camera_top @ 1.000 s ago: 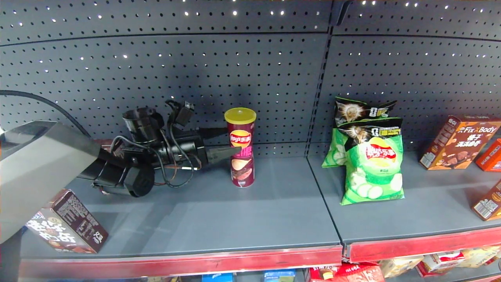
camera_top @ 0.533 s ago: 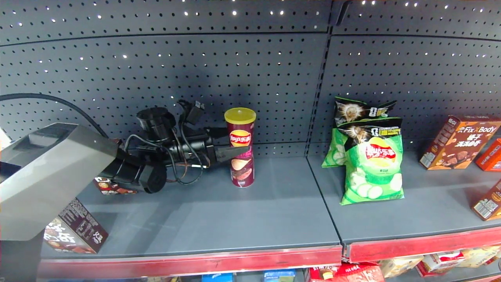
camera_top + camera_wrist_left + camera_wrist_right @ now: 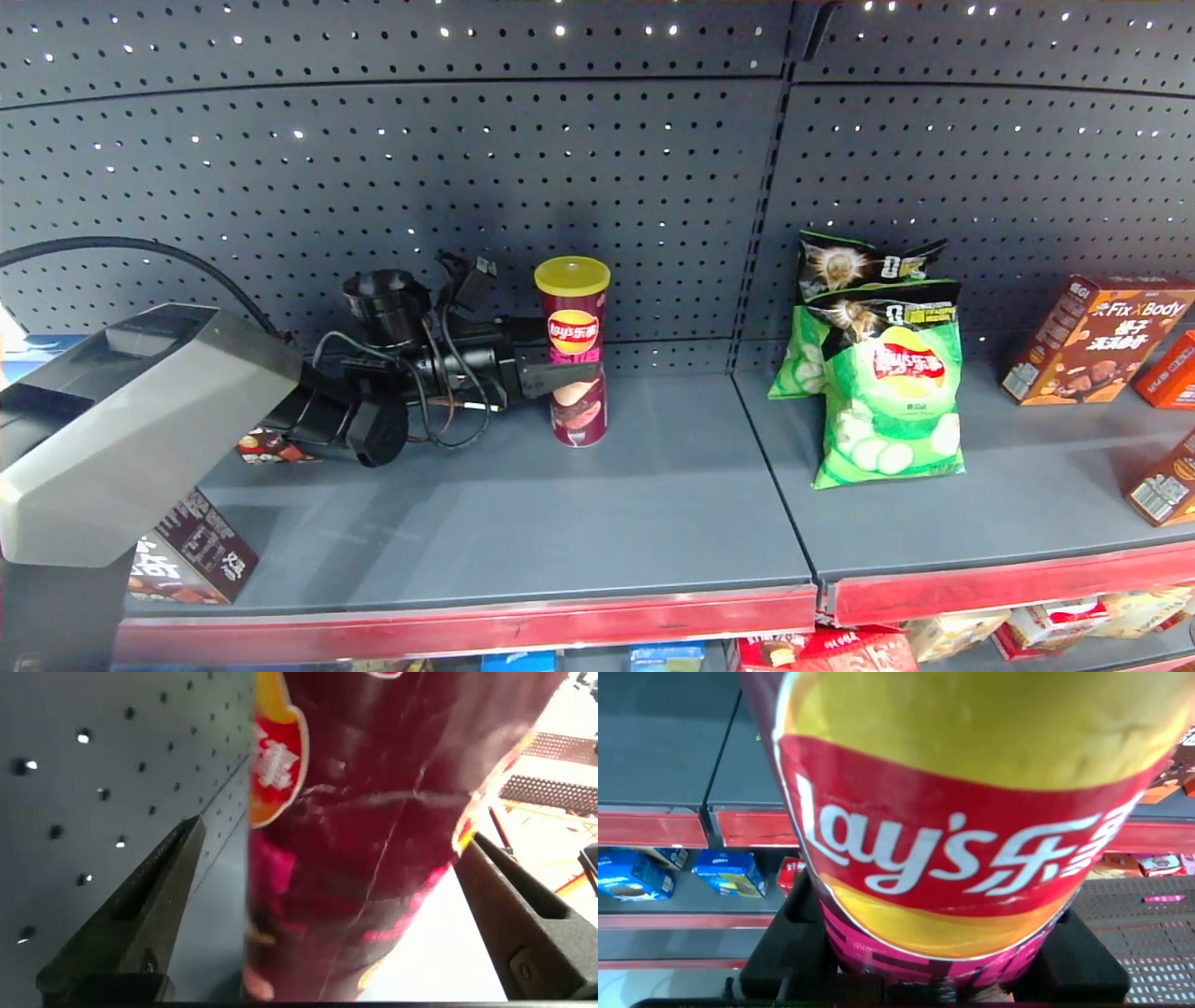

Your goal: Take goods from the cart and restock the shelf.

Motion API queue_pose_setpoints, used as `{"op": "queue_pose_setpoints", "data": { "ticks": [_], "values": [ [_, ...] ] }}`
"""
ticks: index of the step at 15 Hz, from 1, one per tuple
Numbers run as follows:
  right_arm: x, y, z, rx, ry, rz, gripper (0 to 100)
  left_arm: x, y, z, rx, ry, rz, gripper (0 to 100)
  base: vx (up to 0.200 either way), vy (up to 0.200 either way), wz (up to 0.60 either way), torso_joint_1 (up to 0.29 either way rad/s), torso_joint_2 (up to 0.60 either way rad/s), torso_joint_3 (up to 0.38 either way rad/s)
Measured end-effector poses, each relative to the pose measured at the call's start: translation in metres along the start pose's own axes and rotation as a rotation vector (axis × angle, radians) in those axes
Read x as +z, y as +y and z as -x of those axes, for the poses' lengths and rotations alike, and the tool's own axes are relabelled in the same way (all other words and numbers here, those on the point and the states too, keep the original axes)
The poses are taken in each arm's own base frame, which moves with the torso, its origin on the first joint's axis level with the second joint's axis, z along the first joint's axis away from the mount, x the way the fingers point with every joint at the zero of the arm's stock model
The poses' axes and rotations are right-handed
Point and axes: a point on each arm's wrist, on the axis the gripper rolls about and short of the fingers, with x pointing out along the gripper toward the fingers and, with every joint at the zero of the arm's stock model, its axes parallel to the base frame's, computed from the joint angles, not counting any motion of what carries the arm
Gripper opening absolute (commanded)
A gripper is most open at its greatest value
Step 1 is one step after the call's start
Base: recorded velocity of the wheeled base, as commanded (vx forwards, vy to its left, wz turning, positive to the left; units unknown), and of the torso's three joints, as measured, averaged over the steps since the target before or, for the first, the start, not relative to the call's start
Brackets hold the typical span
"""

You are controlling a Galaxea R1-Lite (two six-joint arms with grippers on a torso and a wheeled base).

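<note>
- Move the left pincer (image 3: 566, 350), spread on either side of the maroon cylindrical cardboard chip can with yellow plastic lid (image 3: 571, 317), further in and slightly down, brushing neither wall.
- Close the left pincer on that can as it stands: upright on the grey metal shelf (image 3: 560, 504), near the perforated back panel (image 3: 467, 168).
- Hold the second cardboard chip can with yellow-and-red label (image 3: 971, 859), pinched in the right pincer (image 3: 938, 975), clear of the shelf meanwhile.

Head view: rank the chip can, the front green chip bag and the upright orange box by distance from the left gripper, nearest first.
1. chip can: mid-shelf, standing between the open fingers of the left gripper.
2. green chip bag: to the right, in the next shelf bay.
3. orange box: farther right, against the back panel.
</note>
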Motion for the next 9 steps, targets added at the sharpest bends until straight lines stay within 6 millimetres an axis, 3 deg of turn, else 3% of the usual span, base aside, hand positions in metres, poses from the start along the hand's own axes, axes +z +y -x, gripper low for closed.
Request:
{"op": "queue_pose_setpoints", "data": {
  "ticks": [9],
  "values": [
    [-0.001, 0.0, -0.001, 0.001, 0.008, 0.0, 0, -0.014, -0.003, -0.014, -0.025, 0.012, 0.018, 100, 0.0, 0.0, 0.0, 0.0, 0.0, 0.0]
  ]
}}
